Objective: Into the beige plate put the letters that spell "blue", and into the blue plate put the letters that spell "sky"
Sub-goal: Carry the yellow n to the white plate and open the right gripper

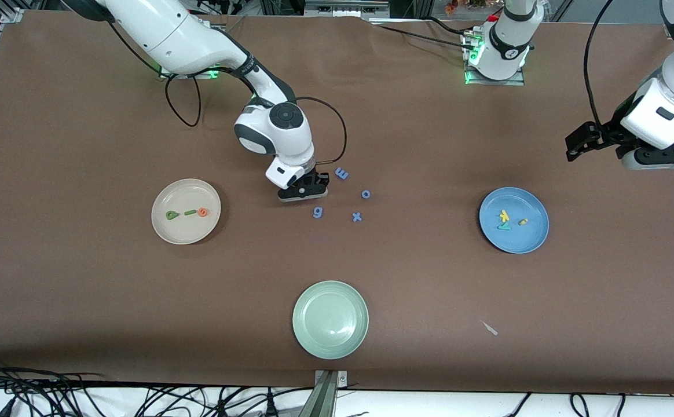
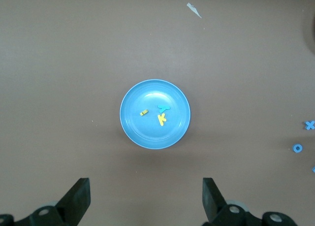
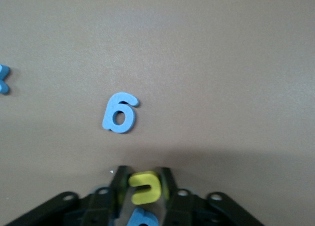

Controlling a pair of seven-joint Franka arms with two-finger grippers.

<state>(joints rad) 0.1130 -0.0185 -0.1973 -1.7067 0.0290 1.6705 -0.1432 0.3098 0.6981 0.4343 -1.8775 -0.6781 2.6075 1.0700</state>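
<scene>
The u (image 3: 145, 187) sits low on the surface between the right pincer's (image 1: 303, 191) fingers. We judge them closing on it, one at its open end and one at its bend. A blue letter (image 3: 141, 218) lies just beside it and a g (image 3: 119, 113) is near. The beige plate (image 1: 166, 231) lies at nine o'clock on the front view, so we carry that way. The left pincer (image 2: 146, 196) waits open above the surface near the blue plate (image 2: 147, 132).

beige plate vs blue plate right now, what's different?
The beige plate holds green b, green l and orange e in a row; the blue plate holds yellow k, teal y and one small yellow piece, clustered. Beige sits toward the right arm's end, blue toward the left arm's. Both are round, shallow, similar size.
</scene>
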